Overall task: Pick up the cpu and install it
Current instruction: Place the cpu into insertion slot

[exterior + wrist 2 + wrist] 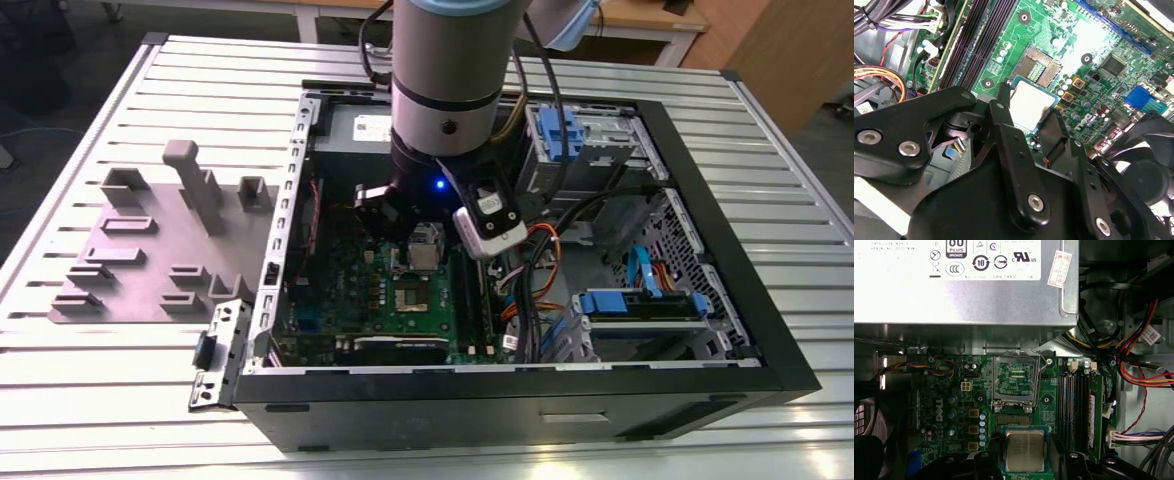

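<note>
The cpu [1025, 450], a small square chip with a silver-grey metal top, sits between my gripper's black fingers [985, 462]. My gripper [1030, 111] is shut on the cpu [1029, 102] by two opposite edges. It hangs just above the green motherboard [1094, 37] inside the open computer case [534, 395]. The open socket [1036, 64] lies close beside the chip, with its metal load frame [1014, 377] flipped up behind it. In the exterior view my gripper [422, 250] reaches down into the case over the socket [407, 293].
A silver power supply [954, 280] stands beyond the socket. Memory slots [1076, 405] and bundled cables [1134, 350] run alongside. A black fan [1149, 170] is near the gripper. Outside the case, a grey-purple moulded plate [147, 250] lies on the slatted table [80, 400].
</note>
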Motion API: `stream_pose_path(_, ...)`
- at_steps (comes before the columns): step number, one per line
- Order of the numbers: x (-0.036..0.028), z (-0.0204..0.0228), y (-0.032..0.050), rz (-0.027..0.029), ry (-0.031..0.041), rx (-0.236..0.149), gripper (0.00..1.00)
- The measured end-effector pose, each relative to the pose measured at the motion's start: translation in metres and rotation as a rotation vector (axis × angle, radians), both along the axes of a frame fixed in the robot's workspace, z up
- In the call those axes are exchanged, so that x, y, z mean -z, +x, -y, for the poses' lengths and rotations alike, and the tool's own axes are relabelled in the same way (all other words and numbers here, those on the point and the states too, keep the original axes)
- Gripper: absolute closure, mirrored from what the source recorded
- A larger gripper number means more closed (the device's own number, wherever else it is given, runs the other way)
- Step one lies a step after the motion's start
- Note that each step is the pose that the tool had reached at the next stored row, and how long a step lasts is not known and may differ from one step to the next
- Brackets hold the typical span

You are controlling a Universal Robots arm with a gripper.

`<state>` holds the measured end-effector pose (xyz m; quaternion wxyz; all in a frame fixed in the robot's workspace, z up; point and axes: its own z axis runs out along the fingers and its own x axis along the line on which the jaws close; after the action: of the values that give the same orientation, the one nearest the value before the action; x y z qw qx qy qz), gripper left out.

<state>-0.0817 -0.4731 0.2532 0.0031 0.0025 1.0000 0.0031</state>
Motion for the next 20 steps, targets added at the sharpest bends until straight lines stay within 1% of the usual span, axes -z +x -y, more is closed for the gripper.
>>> stream_pose_path(4,0.0003,0.0,-0.0004,-0.0003,0.0001,0.0,0.53)
stream_pose_path(7,0.0023,0.0,-0.0005,-0.0024,0.0001,0.0,0.53)
stream_pose_path(11,0.0078,0.0,-0.0005,-0.005,0.0001,0.0,0.53)
stream_pose_path(15,0.0113,0.0001,-0.0005,-0.0055,0.0001,0.0,0.53)
stream_pose_path(17,0.0137,0.0002,-0.0009,-0.0066,0.0001,0.0,0.53)
stream_pose_path(18,0.0151,0.0005,-0.001,-0.0079,0.0,0.0,0.53)
stream_pose_path(20,0.0179,0.0027,-0.0011,-0.01,-0.0001,-0.004,0.53)
